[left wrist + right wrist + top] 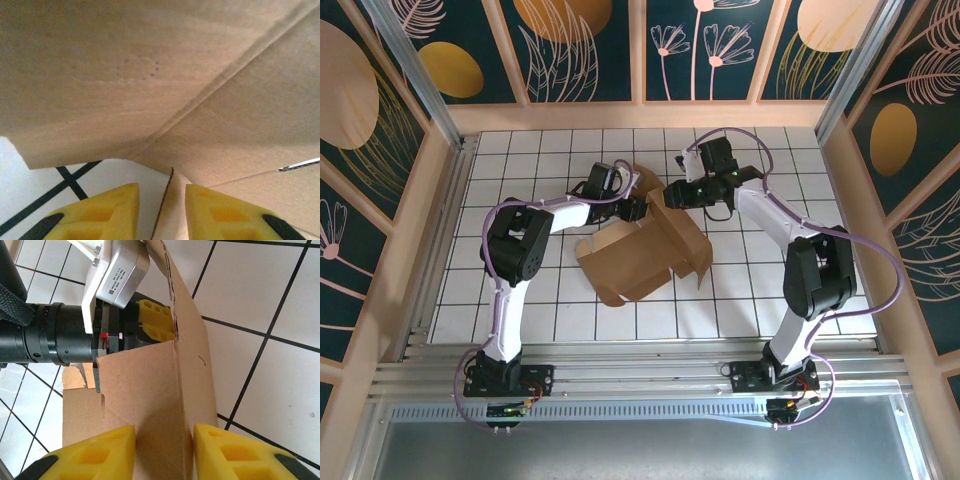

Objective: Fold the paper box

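Two yellow fingers (115, 210) of the left pincer (162, 192) sit closest to the left wrist camera, set either side of the thin edge of a cardboard flap. The right-hand finger lies against the flap, and a sliver of white desk (25, 170) shows beside the other. The jaws are fairly close together, but I cannot tell whether they actually pinch the card. Above them, broad brown panels of the box (150, 75) meet along a crease.

In the right wrist view the right pincer (164, 435) is part closed on an upright panel of the box, with cardboard filling the gap between its fingers. Beyond that panel the left arm's black wrist (55, 337) comes in from the left, one of its yellow fingers pressed against the same piece of card near a perforated flap.

From above, the box (645, 250) lies half folded in the middle of the tiled desk (520, 300). Its base is flat on the tiles, and one wall is raised along the right side between the two pincers, which face each other across it
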{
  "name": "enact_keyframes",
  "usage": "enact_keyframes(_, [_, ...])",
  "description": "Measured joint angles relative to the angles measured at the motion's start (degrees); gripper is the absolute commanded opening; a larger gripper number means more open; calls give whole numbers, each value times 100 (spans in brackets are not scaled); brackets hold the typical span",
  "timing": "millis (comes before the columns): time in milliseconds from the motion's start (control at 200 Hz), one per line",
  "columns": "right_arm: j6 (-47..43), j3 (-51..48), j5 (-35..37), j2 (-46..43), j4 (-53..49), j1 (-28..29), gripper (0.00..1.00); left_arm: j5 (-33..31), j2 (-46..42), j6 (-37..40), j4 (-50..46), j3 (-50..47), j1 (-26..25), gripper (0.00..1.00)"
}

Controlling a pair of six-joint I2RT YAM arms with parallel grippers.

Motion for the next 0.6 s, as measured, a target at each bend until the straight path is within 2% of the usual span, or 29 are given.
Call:
enact_keyframes(200, [2,0,2,0,11,9,35,291,0,192,-96,2,0,12])
enact_keyframes(601, [72,-9,39,0,92,9,34,1224,-2,931,-96,20,31,14])
